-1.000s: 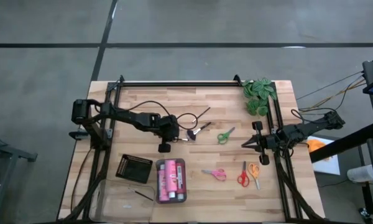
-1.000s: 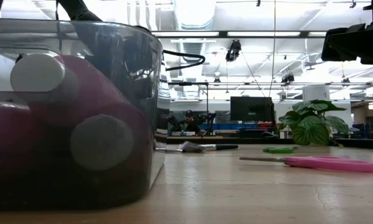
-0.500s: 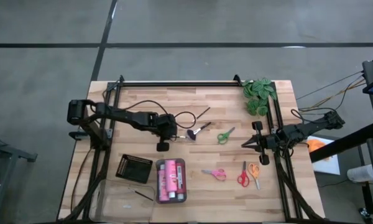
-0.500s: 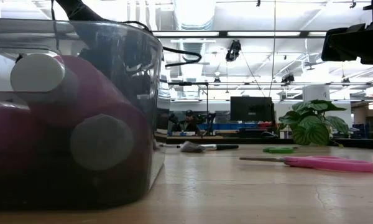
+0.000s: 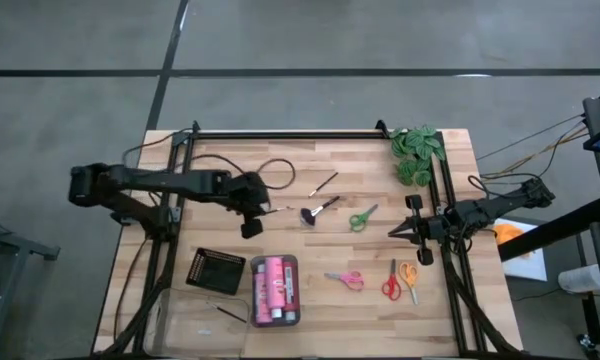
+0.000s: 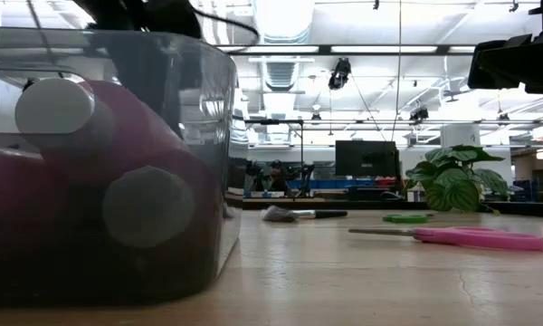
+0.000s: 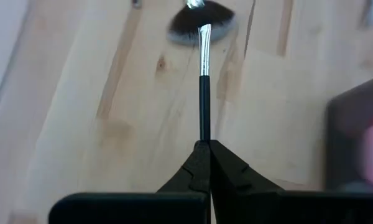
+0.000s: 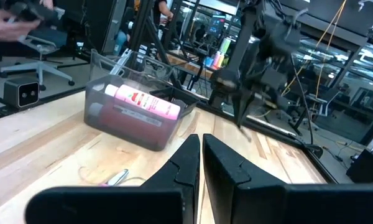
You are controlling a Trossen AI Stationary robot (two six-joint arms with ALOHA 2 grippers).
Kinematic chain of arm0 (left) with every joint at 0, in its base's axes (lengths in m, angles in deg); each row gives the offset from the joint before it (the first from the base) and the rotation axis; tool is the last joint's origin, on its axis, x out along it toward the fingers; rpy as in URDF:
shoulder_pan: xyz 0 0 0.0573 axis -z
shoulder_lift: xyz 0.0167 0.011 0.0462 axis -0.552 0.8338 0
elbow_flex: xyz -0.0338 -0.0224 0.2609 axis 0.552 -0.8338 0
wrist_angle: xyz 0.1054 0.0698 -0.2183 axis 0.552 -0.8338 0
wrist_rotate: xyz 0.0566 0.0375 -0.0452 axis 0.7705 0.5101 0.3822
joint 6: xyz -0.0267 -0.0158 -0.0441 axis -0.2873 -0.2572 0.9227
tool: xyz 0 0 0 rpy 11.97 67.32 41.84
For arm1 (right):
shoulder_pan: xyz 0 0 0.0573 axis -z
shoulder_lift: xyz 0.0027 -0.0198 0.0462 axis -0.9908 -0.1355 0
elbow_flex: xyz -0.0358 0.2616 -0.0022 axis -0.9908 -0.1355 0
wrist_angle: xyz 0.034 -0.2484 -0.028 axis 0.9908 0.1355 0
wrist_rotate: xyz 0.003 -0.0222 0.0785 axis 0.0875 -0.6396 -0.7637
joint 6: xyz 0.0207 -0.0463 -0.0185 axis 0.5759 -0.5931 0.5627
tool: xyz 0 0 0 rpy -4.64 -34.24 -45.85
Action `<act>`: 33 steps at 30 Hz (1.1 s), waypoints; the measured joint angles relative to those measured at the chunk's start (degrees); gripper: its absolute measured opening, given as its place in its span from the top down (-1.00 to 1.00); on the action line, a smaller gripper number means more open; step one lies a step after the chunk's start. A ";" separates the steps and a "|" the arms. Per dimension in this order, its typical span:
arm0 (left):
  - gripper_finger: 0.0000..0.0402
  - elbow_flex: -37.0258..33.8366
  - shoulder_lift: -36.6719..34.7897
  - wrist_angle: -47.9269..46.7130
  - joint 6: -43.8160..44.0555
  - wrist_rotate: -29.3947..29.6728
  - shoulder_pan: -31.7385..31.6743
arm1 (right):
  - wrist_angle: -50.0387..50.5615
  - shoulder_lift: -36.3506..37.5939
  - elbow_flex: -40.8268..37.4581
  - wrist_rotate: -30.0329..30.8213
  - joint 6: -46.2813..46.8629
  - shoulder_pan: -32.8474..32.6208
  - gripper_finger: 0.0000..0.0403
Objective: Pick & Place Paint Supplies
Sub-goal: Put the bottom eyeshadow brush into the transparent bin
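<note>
Between the tips of the left gripper (image 7: pixel 204 144) a thin brush (image 7: pixel 202 93) is clamped by its handle end, so it should travel slowly and level, while the right gripper (image 8: pixel 200 142) waits closed at the side

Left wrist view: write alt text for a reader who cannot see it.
The left gripper, fingers shut, pinches the end of a thin dark brush whose silver ferrule leads to a fluffy black tip. Below it lies the light wooden table, with a blurred dark tray holding something pink at one edge.
</note>
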 joint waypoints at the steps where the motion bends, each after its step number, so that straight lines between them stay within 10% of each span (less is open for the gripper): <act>1: 1.00 0.00 -1.78 -1.44 2.37 -0.09 0.02 | 0.02 0.00 0.00 0.00 0.02 0.00 0.92; 14: 1.00 0.12 -21.99 -19.19 17.77 -5.52 9.29 | 0.02 0.00 0.00 0.00 0.02 -0.02 0.92; 33: 1.00 6.32 -20.09 -22.35 44.08 2.35 55.10 | 0.02 0.00 0.00 0.00 0.02 -0.02 0.92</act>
